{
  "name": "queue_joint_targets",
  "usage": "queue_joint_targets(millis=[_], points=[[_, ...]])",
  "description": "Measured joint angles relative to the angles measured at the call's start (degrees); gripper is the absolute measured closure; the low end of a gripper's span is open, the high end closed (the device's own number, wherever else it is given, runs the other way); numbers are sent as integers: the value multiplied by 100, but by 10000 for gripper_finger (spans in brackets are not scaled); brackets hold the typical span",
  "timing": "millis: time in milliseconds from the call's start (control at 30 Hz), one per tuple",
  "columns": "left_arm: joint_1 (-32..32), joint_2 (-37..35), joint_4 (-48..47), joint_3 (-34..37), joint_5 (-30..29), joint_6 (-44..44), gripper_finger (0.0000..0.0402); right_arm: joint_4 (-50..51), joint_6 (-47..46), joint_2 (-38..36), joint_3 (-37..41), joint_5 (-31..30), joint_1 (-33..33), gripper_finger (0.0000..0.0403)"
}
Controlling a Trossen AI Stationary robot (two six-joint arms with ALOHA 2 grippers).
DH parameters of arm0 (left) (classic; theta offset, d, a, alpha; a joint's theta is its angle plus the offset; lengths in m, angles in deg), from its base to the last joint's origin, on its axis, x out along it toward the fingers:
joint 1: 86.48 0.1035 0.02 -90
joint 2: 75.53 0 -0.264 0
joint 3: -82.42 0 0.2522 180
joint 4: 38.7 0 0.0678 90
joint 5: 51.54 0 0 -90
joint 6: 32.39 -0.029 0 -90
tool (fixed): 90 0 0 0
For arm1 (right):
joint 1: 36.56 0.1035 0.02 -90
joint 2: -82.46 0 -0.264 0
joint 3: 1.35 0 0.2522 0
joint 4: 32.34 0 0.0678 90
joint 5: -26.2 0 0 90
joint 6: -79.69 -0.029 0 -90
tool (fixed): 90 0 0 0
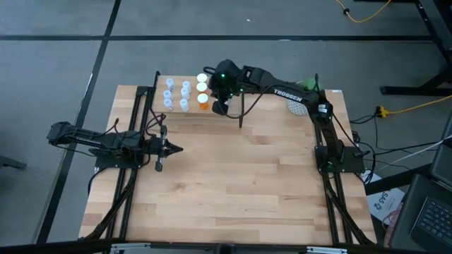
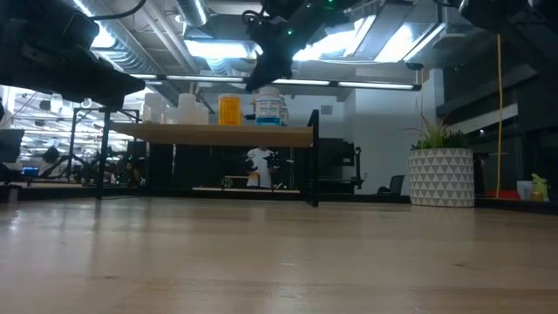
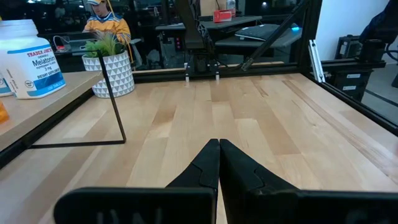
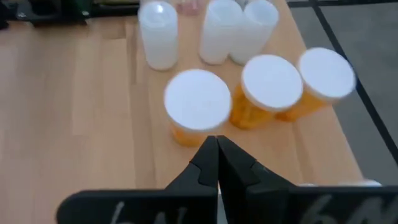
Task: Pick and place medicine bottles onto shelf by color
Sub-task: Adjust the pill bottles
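The medicine bottles (image 1: 185, 93) are all standing on the shelf (image 1: 159, 106), orange ones in a row nearest my right gripper (image 4: 217, 144), which I'm holding above them, pinched closed and empty. I'm seeing none left on the table (image 1: 233, 183) (sorting looks finished). I'm parking the left gripper (image 1: 176, 148), closed too, at the table's left.

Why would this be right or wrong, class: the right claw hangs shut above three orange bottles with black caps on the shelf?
Wrong in one respect: the caps are white, not black. The right wrist view shows the right claw shut above three orange bottles with round white caps, standing on the shelf.
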Motion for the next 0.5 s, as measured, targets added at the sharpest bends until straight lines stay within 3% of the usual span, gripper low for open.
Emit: queue_joint_targets(millis=[500], points=[[0, -2, 0, 0, -1, 0, 401, 395, -107, -28, -6, -237, 2, 402]])
